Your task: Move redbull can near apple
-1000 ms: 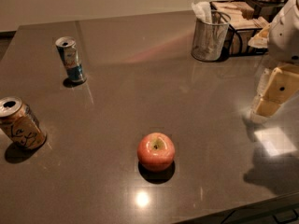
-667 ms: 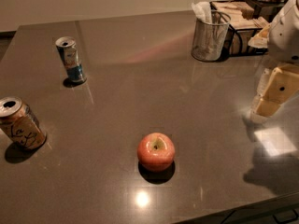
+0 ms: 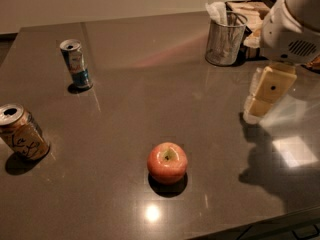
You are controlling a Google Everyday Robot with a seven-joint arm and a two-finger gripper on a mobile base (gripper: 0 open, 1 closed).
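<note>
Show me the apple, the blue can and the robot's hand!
apple [image 3: 167, 163]: camera view, middle of its red skin.
redbull can [image 3: 76, 65]: camera view, middle of its blue-and-silver side.
gripper [image 3: 255, 109]: camera view, at the far right, near its lower tip.

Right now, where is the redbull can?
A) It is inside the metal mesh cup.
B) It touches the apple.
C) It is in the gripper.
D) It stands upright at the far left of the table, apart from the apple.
D: the redbull can stands upright at the far left of the table, apart from the apple; the gripper hangs over the right side, away from the can.
</note>
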